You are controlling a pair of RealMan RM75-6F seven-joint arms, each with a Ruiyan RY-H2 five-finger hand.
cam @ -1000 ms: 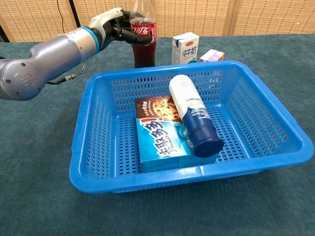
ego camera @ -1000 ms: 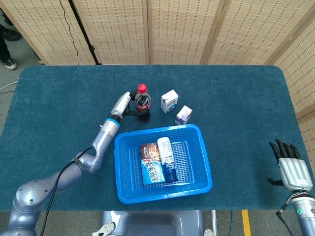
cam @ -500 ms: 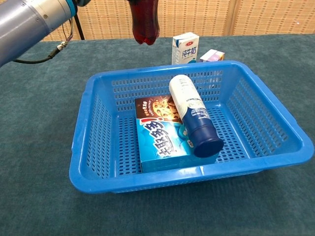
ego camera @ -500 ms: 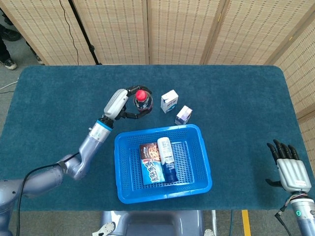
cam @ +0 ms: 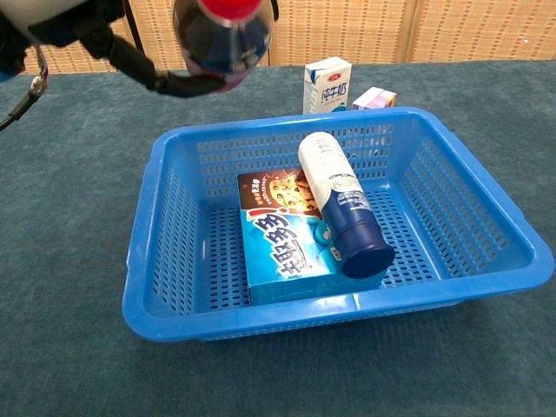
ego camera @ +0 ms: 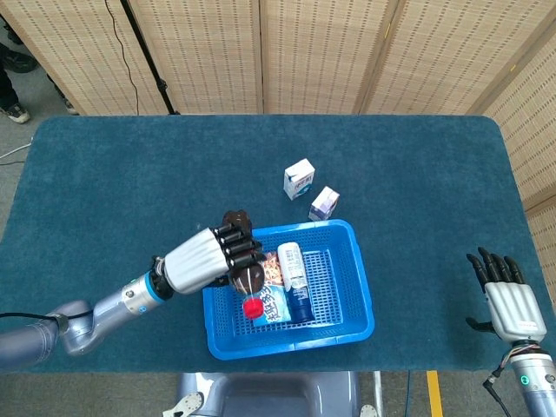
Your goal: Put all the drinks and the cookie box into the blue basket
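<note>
My left hand (ego camera: 208,259) grips a cola bottle (ego camera: 250,282) with a red cap, tipped over with the cap pointing toward the camera, above the left part of the blue basket (ego camera: 358,282). The chest view shows the cola bottle (cam: 221,35) hanging high over the basket (cam: 165,252). Inside the basket lie a cookie box (cam: 282,243) and a white and blue bottle (cam: 340,204). A white milk carton (ego camera: 300,179) and a small purple carton (ego camera: 324,203) stand on the table behind the basket. My right hand (ego camera: 508,300) rests open at the far right.
The dark teal table (ego camera: 104,182) is backed by woven folding screens (ego camera: 261,52). A cable runs down at the back left. The milk carton (cam: 327,84) and purple carton (cam: 374,97) sit just beyond the basket's far rim.
My left hand has lifted the cola bottle off the table, carried it toward me over the basket's left side, and tipped it from upright to cap-forward. The right hand has hardly moved.
</note>
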